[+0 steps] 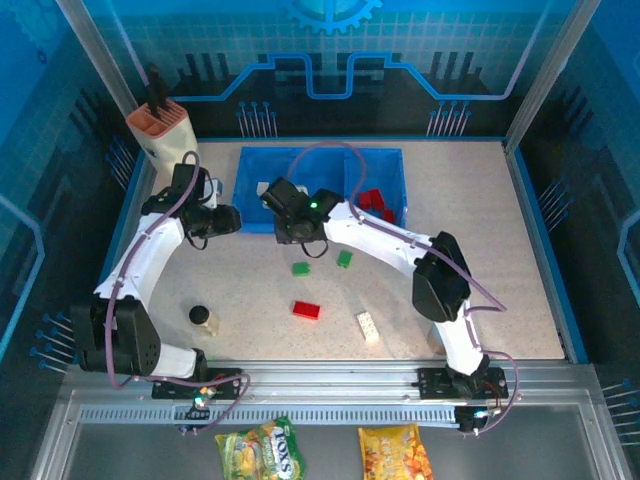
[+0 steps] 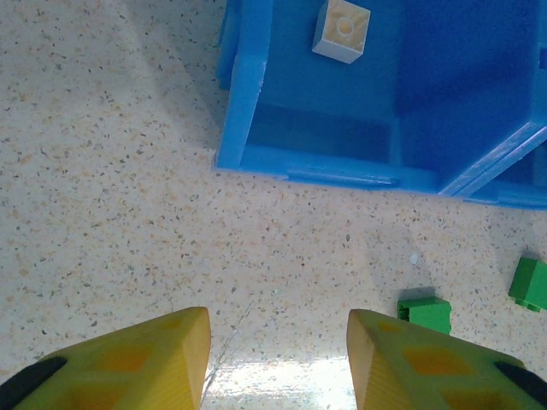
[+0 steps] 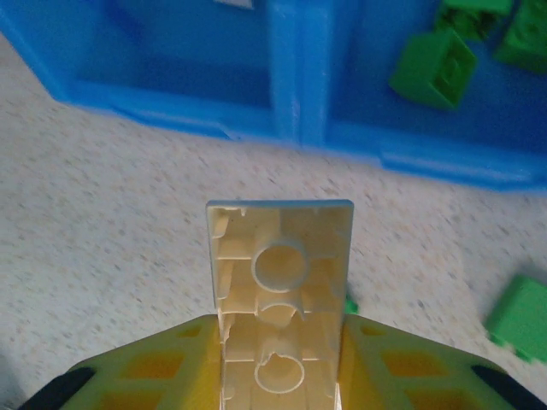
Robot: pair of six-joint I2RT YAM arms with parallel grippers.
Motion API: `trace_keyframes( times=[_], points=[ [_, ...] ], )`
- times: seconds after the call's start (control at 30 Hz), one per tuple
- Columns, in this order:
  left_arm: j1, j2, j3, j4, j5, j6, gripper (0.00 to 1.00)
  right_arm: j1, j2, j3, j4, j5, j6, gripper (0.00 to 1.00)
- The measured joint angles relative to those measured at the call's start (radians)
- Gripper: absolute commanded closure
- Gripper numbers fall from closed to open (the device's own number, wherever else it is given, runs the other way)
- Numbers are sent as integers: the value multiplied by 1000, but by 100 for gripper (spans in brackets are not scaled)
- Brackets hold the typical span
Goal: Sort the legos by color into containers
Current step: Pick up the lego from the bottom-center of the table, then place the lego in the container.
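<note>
My right gripper point(image 3: 280, 330) is shut on a cream-white lego point(image 3: 280, 256), held on end just short of the blue tray's near wall point(image 3: 171, 107). In the top view this gripper point(image 1: 293, 228) hovers at the tray's point(image 1: 255, 170) front edge. Green legos point(image 3: 433, 67) lie in the compartment right of the divider. My left gripper point(image 2: 278, 323) is open over bare table, left of the tray's corner point(image 1: 228, 220). A cream lego point(image 2: 342, 30) lies in the left compartment. Red legos point(image 1: 375, 200) sit in the right compartment. Loose on the table are two green legos point(image 1: 301, 268) point(image 1: 344, 258), a red one point(image 1: 306, 310) and a cream one point(image 1: 368, 326).
An orange-and-cream knife block point(image 1: 160, 125) stands at the back left corner. A small dark-capped bottle point(image 1: 203, 318) stands at the near left. A raised blue border edges the table. Two snack packets point(image 1: 262, 448) lie in front of the arm bases.
</note>
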Motion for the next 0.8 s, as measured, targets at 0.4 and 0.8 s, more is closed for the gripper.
trace_keyframes(
  times=[0.4,0.8],
  points=[
    [2,-18,-7,13,0,-1,54,0,229,320,36,63,-66,62],
    [3,-36,-19,22,0,-1,54,0,426,459,104,184,-84,61]
  ],
)
